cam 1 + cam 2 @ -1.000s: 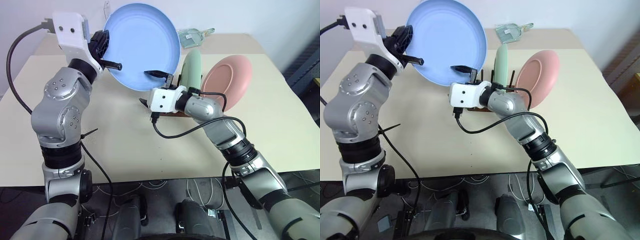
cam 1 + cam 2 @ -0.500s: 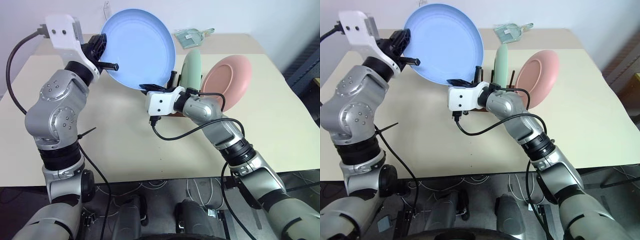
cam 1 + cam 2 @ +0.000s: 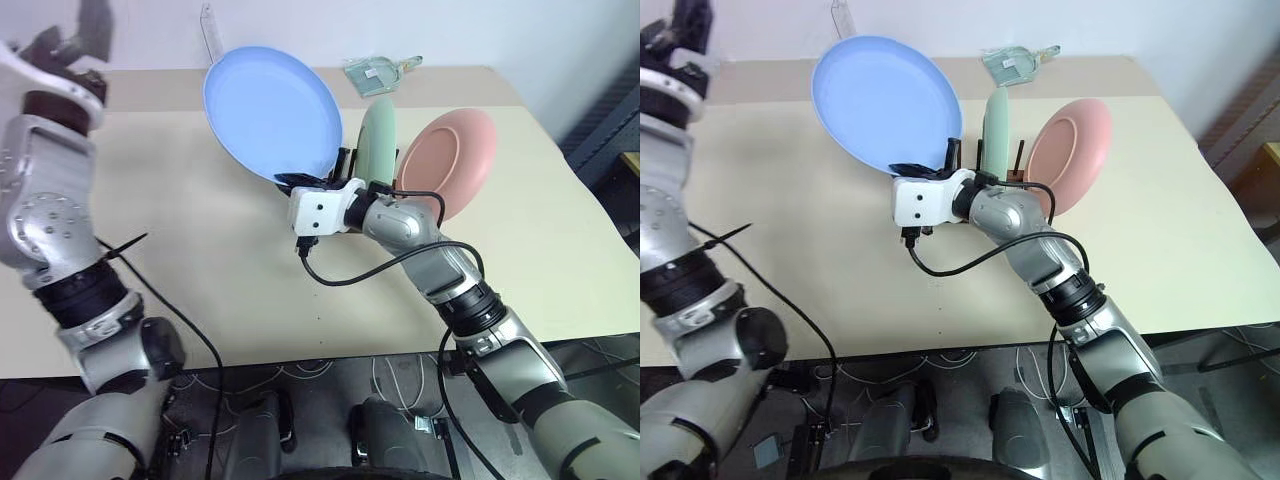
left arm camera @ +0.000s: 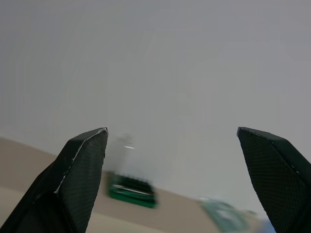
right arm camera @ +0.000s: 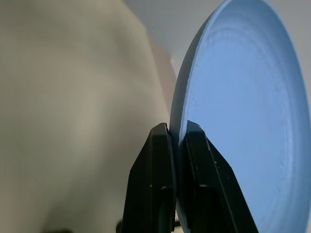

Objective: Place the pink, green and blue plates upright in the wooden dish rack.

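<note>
Two plates, pale green (image 3: 380, 135) and salmon pink (image 3: 450, 160), stand in the dark wooden rack (image 3: 958, 160), while the right gripper (image 5: 177, 160) pinches the round sky-blue plate's (image 3: 270, 110) rim for slotting and the left gripper's (image 4: 177, 179) fingers are spread wide on nothing.

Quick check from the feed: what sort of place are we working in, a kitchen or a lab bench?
Likely a lab or test bench, not a kitchen: a bare beige table against a plain wall, loose cables on the floor, and a green case lying near the plates and wooden dish rack.

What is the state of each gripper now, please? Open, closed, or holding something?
Left gripper: open, holding nothing.
Right gripper: closed on the lower rim of the blue plate.
</note>
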You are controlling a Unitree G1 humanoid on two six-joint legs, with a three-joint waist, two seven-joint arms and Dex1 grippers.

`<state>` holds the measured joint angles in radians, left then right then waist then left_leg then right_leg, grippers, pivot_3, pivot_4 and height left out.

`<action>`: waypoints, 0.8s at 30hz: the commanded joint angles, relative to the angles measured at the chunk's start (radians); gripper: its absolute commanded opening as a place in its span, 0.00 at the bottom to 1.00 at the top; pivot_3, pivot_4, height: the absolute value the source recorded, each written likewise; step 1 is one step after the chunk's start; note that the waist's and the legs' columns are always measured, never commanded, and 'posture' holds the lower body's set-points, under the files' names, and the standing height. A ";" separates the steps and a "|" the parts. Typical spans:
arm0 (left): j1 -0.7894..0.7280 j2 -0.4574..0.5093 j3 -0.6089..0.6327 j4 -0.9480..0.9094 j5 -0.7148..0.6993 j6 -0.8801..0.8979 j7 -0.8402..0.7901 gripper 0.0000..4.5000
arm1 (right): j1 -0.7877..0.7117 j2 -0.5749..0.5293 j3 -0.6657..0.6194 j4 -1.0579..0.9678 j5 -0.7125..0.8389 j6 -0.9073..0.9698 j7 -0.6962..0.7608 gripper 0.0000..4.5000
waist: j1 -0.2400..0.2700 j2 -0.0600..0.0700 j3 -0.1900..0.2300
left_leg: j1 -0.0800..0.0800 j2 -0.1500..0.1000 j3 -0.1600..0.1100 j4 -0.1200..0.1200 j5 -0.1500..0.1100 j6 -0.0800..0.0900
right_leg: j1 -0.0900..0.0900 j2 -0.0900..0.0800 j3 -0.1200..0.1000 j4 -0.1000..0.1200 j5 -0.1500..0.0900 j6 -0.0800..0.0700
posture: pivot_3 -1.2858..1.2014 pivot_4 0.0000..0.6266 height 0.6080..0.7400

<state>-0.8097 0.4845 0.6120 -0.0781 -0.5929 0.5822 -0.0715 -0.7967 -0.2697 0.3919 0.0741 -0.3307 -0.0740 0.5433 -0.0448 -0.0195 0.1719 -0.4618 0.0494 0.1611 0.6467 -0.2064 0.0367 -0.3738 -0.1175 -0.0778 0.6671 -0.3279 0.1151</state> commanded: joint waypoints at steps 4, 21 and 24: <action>0.186 0.106 -0.071 0.050 0.075 -0.126 -0.200 1.00 | -0.024 0.154 -0.190 -0.148 0.299 0.131 -0.028 0.00 | 0.006 -0.001 0.000 | 0.000 0.000 0.000 0.000 0.000 0.000 | 0.001 0.000 -0.001 0.000 0.000 0.000 | 0.52 0.24 0.94; 0.587 0.171 -0.473 -0.187 0.079 -0.169 -0.745 1.00 | 0.034 0.290 -0.554 -0.404 1.039 0.738 -0.223 0.00 | -0.001 0.002 0.000 | 0.000 0.001 0.000 -0.006 0.000 -0.006 | -0.004 0.000 -0.001 0.000 0.001 -0.003 | 0.52 0.24 0.94; 0.587 0.167 -0.481 -0.180 0.094 -0.176 -0.756 1.00 | 0.041 0.276 -0.557 -0.405 1.069 0.761 -0.246 0.00 | 0.000 0.002 0.000 | -0.001 0.001 0.001 -0.007 0.001 -0.004 | -0.004 -0.001 -0.001 -0.001 0.001 -0.003 | 0.52 0.24 0.94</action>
<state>-0.2222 0.6472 0.1289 -0.2359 -0.4928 0.4210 -0.8183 -0.7518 0.0093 -0.1536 -0.2790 0.7037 0.6831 0.3090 -0.0444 -0.0177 0.1716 -0.4626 0.0501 0.1617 0.6401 -0.2056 0.0331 -0.3781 -0.1182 -0.0793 0.6664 -0.3265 0.1119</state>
